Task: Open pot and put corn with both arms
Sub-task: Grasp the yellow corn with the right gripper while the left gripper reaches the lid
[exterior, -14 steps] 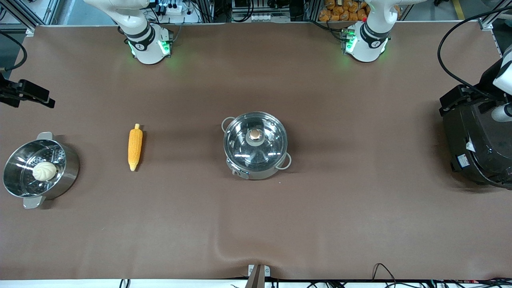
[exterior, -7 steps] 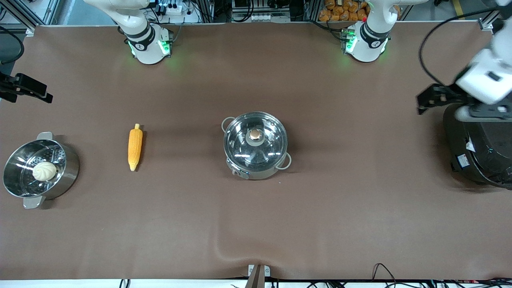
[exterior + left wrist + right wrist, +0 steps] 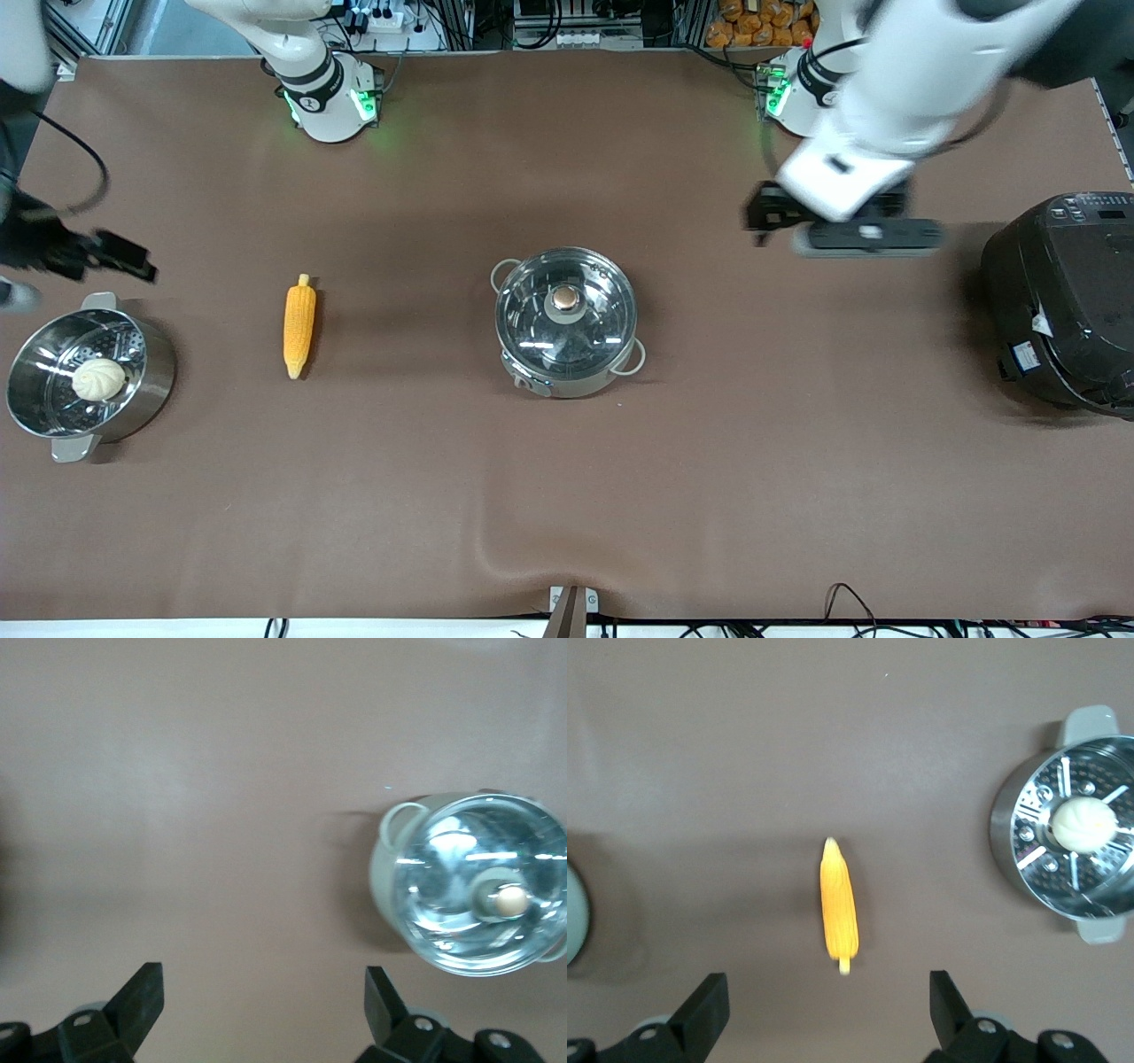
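One round steel pot [image 3: 567, 323], glass-lidded; ridged tapered corn [image 3: 299, 326].

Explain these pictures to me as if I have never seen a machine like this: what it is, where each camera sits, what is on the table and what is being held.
These are two white robot arms bolted along one edge of a brown table, each ending in a black gripper with two fingers.

The wide picture comes from a high camera facing the robots. The other two come from cameras on the arms' wrists, looking down past the fingers.

On the table, a small steel pot with its glass lid on stands in the middle. A corn cob lies toward the right arm's end, and past it stands a steamer pot with a white bun inside. A black cooker stands at the left arm's end.

The left gripper hangs open over bare table between pot and cooker. The right gripper hangs open near the corn. Nothing is held.
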Available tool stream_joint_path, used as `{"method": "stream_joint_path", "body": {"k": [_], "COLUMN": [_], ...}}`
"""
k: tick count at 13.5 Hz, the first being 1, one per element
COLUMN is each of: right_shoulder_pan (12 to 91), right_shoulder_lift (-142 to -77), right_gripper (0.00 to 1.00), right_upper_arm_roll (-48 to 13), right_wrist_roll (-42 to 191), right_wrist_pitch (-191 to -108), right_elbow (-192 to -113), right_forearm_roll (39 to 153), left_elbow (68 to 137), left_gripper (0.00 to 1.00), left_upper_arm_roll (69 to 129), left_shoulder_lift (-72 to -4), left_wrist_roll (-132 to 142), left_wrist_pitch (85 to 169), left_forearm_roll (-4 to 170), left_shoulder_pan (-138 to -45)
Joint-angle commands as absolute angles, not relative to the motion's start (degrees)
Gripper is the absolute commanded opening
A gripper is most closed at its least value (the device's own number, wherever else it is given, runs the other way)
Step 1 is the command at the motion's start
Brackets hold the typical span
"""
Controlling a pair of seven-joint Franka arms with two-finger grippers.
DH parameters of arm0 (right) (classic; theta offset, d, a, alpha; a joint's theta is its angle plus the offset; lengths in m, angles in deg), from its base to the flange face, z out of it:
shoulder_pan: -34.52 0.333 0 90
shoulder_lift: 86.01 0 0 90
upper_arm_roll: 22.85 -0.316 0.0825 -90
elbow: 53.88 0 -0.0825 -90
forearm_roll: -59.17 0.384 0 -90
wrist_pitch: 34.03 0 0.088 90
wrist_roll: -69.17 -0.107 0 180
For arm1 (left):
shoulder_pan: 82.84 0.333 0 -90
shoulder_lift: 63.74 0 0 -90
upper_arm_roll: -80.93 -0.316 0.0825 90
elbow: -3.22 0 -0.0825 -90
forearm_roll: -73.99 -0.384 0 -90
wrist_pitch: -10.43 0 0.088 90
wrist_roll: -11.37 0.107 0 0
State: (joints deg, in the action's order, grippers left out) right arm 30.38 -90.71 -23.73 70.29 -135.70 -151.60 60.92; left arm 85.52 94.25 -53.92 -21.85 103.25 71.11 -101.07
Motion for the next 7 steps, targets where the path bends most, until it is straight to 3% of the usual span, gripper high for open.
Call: {"method": "stream_joint_path", "body": {"k": [1, 4, 7], "right_shoulder_pan": [32.3, 35.1, 35.3], "right_shoulder_lift": [-91.1, -93.5, -98.8], "right_gripper": [1.00, 1.00, 1.00], "right_upper_arm_roll": [-23.7, -23.6, -23.6], "right_wrist_roll": [70.4, 70.4, 70.8], "right_wrist_pitch": [-148.4, -160.6, -162.5], "right_elbow": [-162.5, -171.1, -172.3], "right_forearm_roll": [60.8, 60.8, 60.7], "left_elbow": [81.7, 80.7, 79.5], "left_gripper": [1.00, 1.00, 1.00], "left_upper_arm_roll": [93.8, 93.8, 93.7], "left_shoulder_lift": [-50.4, -46.9, -43.1], "left_wrist_roll": [-30.4, -40.7, -49.8], "left_wrist_pitch": [103.0, 106.0, 110.7], "left_forearm_roll": [70.7, 70.7, 70.7], "left_shoulder_pan": [-105.3, -108.7, -111.8]}}
